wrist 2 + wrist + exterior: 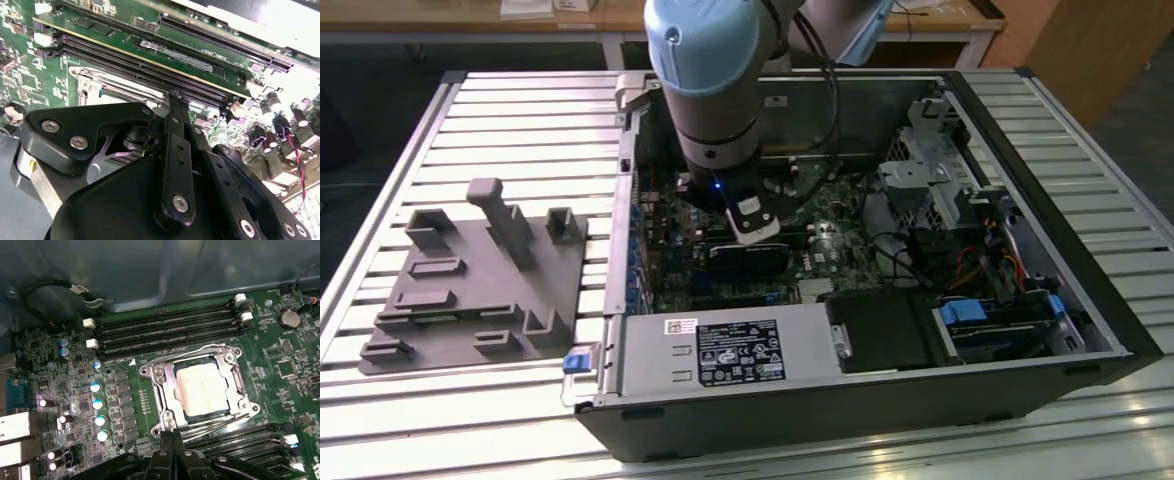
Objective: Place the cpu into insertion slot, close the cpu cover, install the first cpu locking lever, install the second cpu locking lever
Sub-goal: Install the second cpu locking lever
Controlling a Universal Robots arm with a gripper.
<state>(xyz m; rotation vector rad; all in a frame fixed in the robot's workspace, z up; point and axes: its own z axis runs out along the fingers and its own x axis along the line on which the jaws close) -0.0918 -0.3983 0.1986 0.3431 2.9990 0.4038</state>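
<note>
In the first wrist view the cpu (pixel 202 389), a pale silvery square chip, lies in the insertion slot (pixel 148 372) on the green board. The cpu cover (pixel 169 390), a silvery frame, lies flat around the chip. A thin wire lever (pixel 175 354) runs along one side of the socket and another wire lever (pixel 220 421) along the opposite side. My gripper (pixel 172 434) is shut, its black fingertips pressed together just off the socket's edge near that second lever. In the second wrist view the gripper (pixel 175 100) points at the slot's metal frame (pixel 86 82).
The arm reaches down into an open computer case (pixel 1067 300), with the gripper (pixel 754 228) low over the board. Black memory slots (pixel 165 327) flank the socket, and capacitors (pixel 98 405) stand beside it. A grey fixture plate (pixel 467 290) lies on the slatted table at the exterior view's left.
</note>
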